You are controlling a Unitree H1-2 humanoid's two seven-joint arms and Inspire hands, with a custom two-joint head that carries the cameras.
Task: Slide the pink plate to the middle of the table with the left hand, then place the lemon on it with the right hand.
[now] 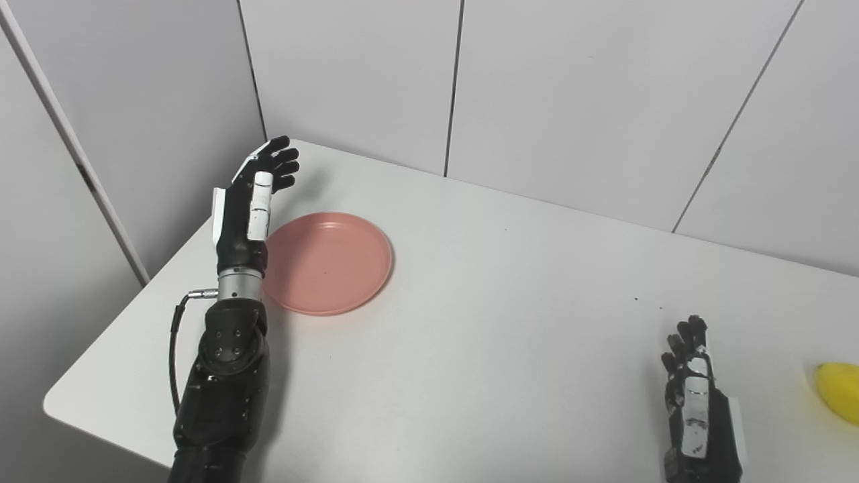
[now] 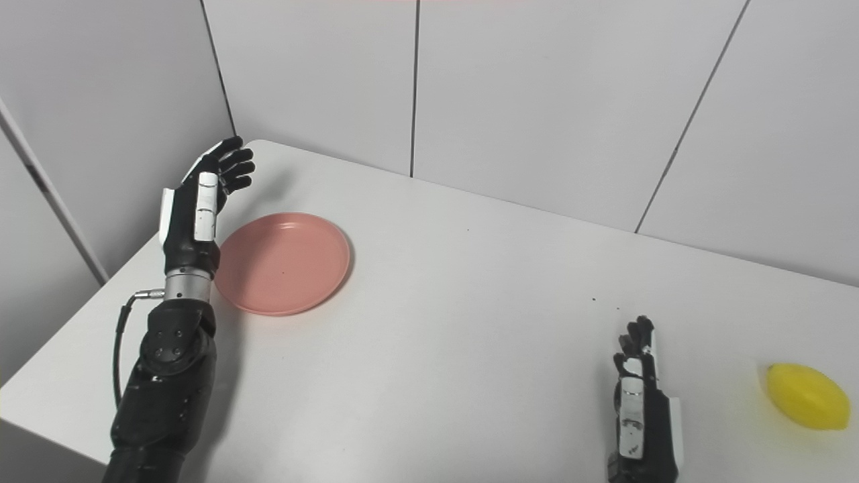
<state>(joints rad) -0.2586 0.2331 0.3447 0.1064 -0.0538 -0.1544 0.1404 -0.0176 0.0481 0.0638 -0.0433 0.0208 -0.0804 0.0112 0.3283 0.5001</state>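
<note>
Left hand (image 1: 251, 201) raised at far left corner of white table (image 1: 510, 322), fingers (image 1: 282, 161) apart and slightly curled, holding nothing; palm side turned toward the pink plate (image 1: 329, 261). Pink plate flat on table just to the right of left hand and wrist, empty, contact with hand not clear, on the left part of table rather than its middle. Right hand (image 2: 641, 402) low at near right of table, fingers (image 2: 634, 342) loosely curled and pointing away, holding nothing; resting on table or hovering just over it, cannot tell. Lemon (image 2: 807, 396) on table to the right of right hand, apart from it, near right edge, well apart from plate. Grey panelled wall (image 1: 570, 94) beyond both hands.
</note>
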